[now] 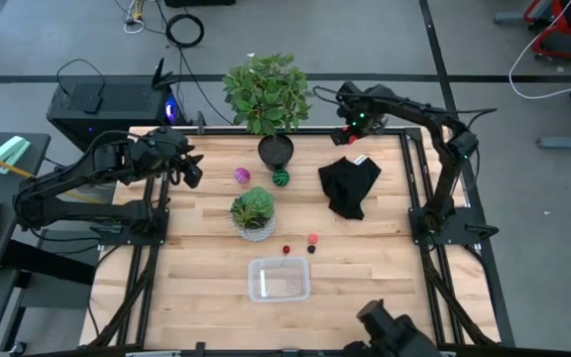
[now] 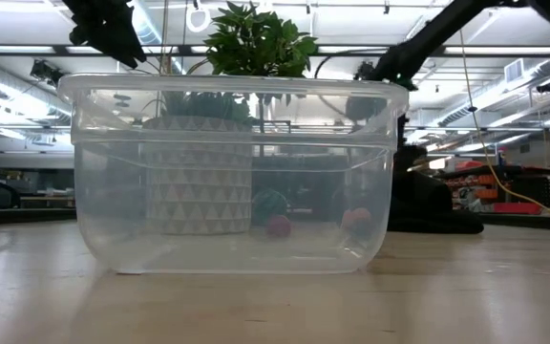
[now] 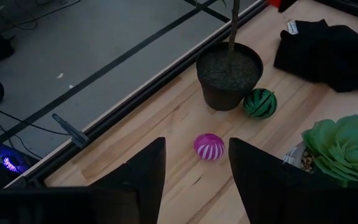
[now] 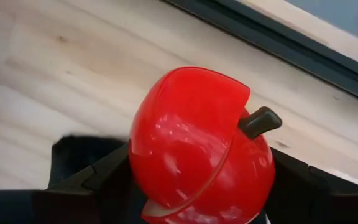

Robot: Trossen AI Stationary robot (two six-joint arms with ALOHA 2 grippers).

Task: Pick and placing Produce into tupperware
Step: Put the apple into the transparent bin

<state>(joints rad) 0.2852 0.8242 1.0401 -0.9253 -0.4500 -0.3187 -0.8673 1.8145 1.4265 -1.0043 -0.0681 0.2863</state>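
Observation:
My right gripper [image 1: 349, 137] hangs over the table's far edge, shut on a shiny red toy apple [image 4: 197, 143] with a dark stem [image 4: 260, 121]. My left gripper [image 3: 194, 168] is open above the table's far left. Beyond its fingers a purple striped ball [image 1: 242, 177] and a green striped ball [image 1: 281, 178] lie on the wood. Three tiny red and dark pieces [image 1: 311, 242] lie just beyond the clear tupperware [image 1: 279, 279], which stands near the front edge. My right gripper pinches the red apple between its two fingers, one finger [image 4: 101, 177] on each of its opposite sides [image 4: 143, 168]. The fingers come from above, pointing down. The apple is lifted clear of the table, its stem pointing sideways.
A tall leafy plant in a black pot [image 1: 276, 151] stands at the far edge, and a succulent in a white patterned pot [image 1: 254, 212] stands mid-table. A black cloth [image 1: 350, 185] lies just in front of my right gripper. Bare wood shows around the tupperware.

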